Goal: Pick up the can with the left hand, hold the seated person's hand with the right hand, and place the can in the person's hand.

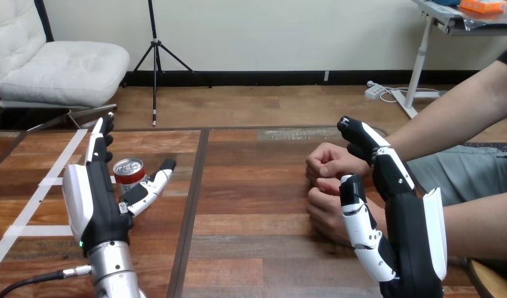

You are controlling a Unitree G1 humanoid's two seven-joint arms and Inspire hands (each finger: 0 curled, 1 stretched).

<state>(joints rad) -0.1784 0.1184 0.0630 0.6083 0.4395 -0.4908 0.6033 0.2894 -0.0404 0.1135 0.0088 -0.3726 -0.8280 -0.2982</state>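
Got the right robot hand point(412, 242) closest, lower right, standing on edge with the palm side facing left. Looks open: fingers stretched up and away, only slightly bent, thumb poking out lower down. Parked right beside the person's hands point(328, 164), two loose fists stacked one above the other over the surface point(257, 242). Seeing fingers across the upper wrist and thumb over the lower one, but can't tell if actually touching, and not wrapped round anything.

Over on the left, got the can point(128, 174) standing upright on the surface, sitting in the gap between fingers and thumb of the left robot hand point(102, 211). Open there too: fingers straight, pointing away from the camera just left of the can, thumb angled out just right of it. No squeeze on the can; can't say whether touching. Silver forearm coming up from the bottom edge.
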